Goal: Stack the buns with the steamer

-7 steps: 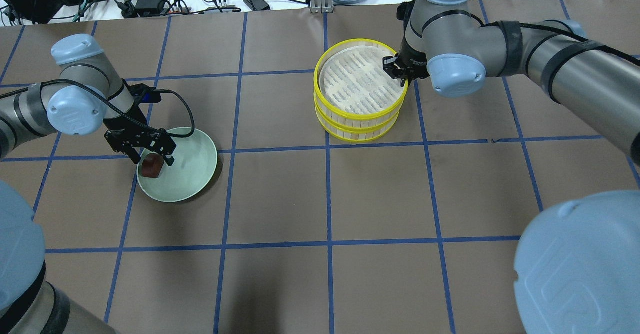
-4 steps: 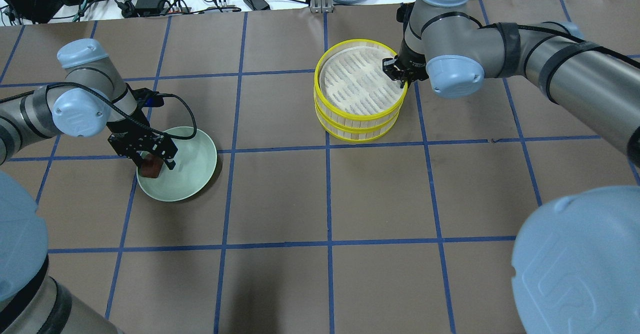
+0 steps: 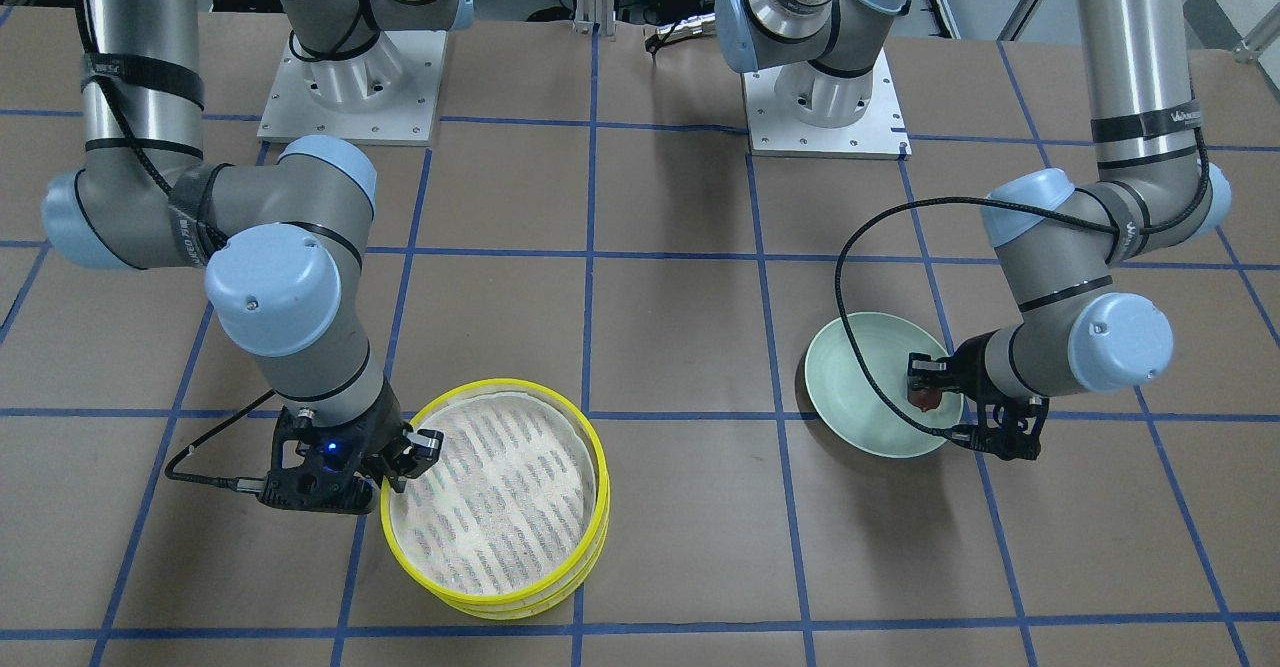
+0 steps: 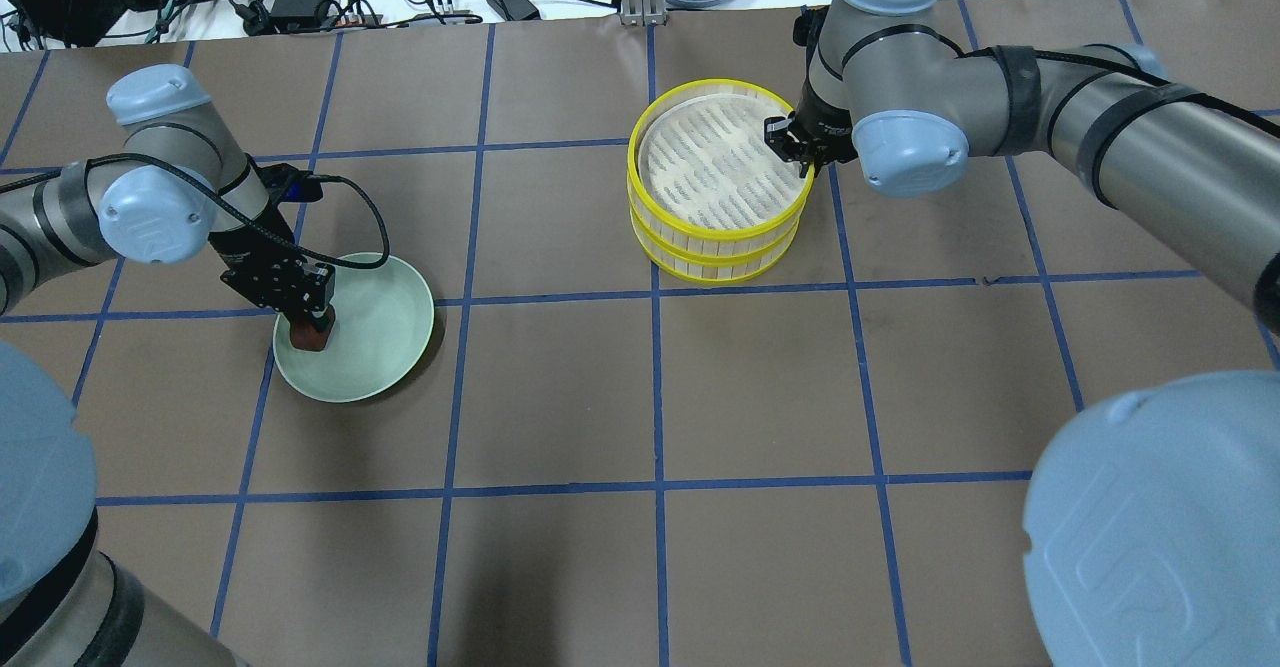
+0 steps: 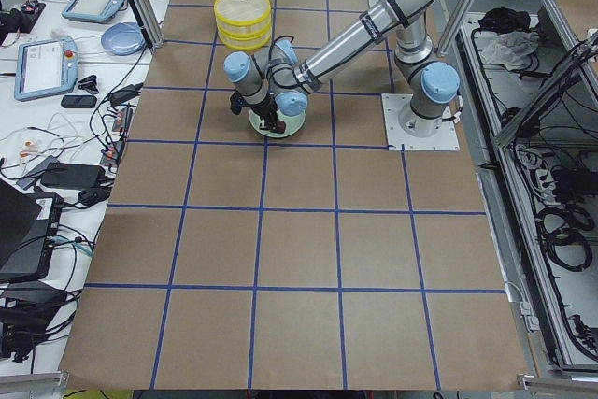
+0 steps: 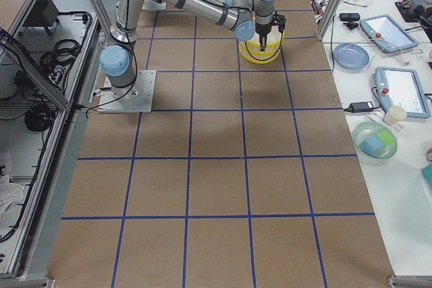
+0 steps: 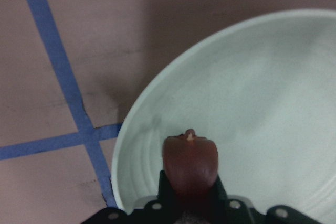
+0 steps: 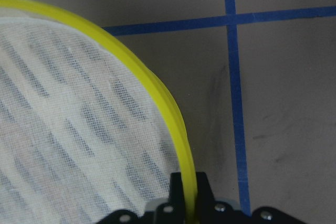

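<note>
Left gripper [image 4: 316, 324]: jaws that stood wide either side of the dark bun [image 4: 303, 340] a second ago are now closing on it.
Its turn: hardly any, with the cable [image 4: 352, 209] lying almost as before.

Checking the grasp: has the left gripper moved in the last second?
Yes. The left gripper is closing inward onto the brown bun, staying over the green plate's left side in the overhead view.
</note>
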`<action>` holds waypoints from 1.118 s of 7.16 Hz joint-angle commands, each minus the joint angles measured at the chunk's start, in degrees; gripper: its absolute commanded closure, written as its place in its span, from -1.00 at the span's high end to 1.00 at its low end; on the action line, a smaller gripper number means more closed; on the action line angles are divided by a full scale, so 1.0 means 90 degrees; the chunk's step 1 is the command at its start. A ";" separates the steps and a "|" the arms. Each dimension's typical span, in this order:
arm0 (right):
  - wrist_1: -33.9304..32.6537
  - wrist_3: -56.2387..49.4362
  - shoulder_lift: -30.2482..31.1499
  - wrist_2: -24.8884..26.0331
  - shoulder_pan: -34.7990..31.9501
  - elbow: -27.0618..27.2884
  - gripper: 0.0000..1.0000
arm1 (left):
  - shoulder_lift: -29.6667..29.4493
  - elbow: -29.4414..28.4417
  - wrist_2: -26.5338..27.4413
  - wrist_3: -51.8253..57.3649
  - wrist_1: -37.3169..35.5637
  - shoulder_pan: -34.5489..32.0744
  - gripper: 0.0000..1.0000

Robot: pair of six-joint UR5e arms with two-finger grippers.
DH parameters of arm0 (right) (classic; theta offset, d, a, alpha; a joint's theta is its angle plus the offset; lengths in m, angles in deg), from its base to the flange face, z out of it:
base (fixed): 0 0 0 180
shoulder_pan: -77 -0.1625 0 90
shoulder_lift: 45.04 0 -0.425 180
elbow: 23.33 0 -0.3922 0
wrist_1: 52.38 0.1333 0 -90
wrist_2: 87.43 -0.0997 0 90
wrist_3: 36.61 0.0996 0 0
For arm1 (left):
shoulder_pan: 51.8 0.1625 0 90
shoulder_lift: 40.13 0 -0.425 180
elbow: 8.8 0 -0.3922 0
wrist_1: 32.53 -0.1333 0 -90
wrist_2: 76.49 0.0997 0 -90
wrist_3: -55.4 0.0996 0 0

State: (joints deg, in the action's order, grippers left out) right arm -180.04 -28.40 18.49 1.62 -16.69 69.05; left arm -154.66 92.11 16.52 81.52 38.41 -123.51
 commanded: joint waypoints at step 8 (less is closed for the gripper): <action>0.3249 0.0143 0.2505 -0.0050 -0.0020 -0.0108 1.00 | 0.1183 -0.1309 -0.0596 -0.4114 -0.0219 -0.1831 -1.00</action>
State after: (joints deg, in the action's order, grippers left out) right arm -160.10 -27.07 34.04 1.20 -16.80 68.09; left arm -144.77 81.09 13.47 53.92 41.67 -134.78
